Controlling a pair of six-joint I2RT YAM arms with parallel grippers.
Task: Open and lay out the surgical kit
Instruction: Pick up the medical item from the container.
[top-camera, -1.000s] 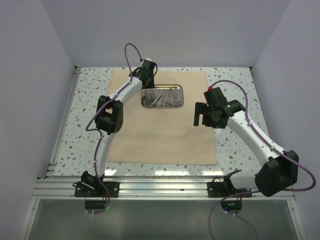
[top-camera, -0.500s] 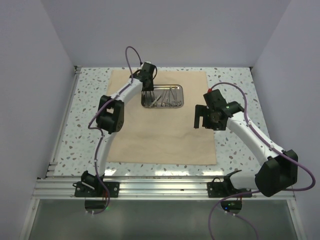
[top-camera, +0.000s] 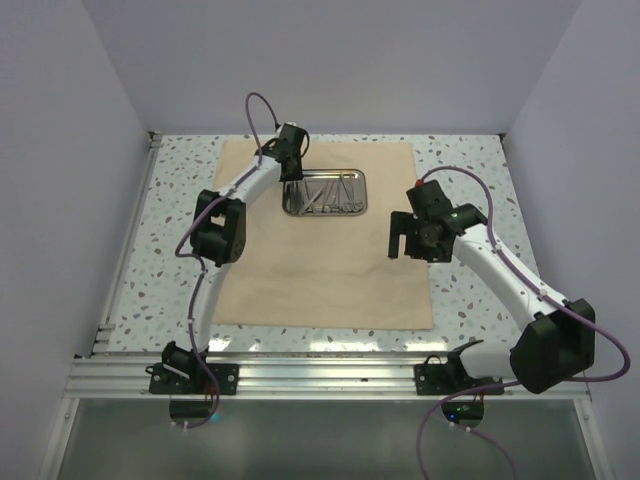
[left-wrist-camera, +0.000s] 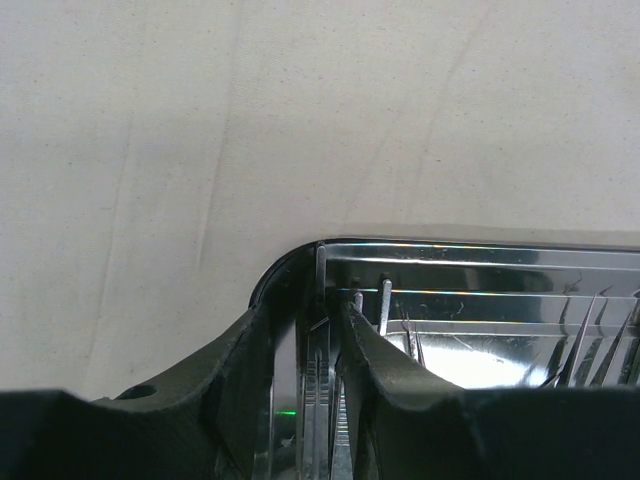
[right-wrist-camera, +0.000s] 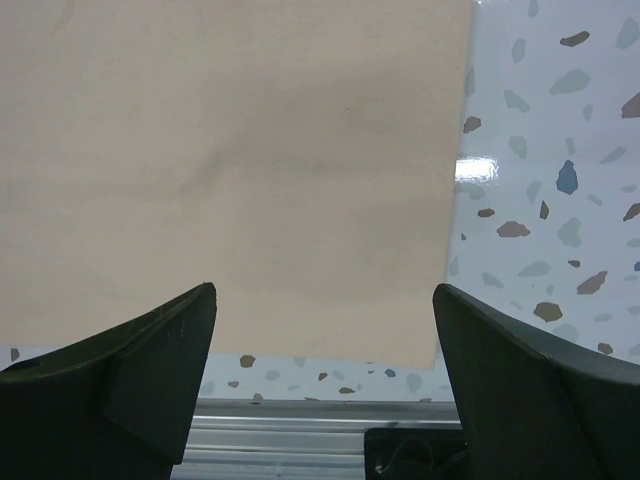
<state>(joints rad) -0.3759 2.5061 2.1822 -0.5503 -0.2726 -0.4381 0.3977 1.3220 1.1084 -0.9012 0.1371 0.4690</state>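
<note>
The beige-tan cloth wrap (top-camera: 320, 270) lies spread flat on the speckled table. At its far middle sits the shiny steel tray (top-camera: 340, 210) holding several thin silver tweezers and scissors (top-camera: 325, 192). My left gripper (top-camera: 293, 180) is at the tray's left end. In the left wrist view its jaws (left-wrist-camera: 312, 300) straddle the tray's left wall (left-wrist-camera: 480, 250), one finger outside and one inside, part open with a ribbed silver handle (left-wrist-camera: 322, 400) between them. My right gripper (top-camera: 400, 235) hovers open over the cloth's right edge (right-wrist-camera: 230, 150), with nothing between its fingers (right-wrist-camera: 325, 300).
A metal rail (top-camera: 330, 375) runs along the near table edge and shows in the right wrist view (right-wrist-camera: 300, 430). Bare speckled tabletop (top-camera: 470, 170) lies right of the cloth. White walls close the left, back and right sides.
The left gripper has moved down slightly, and the tray has stayed in place. The right gripper has barely moved.
</note>
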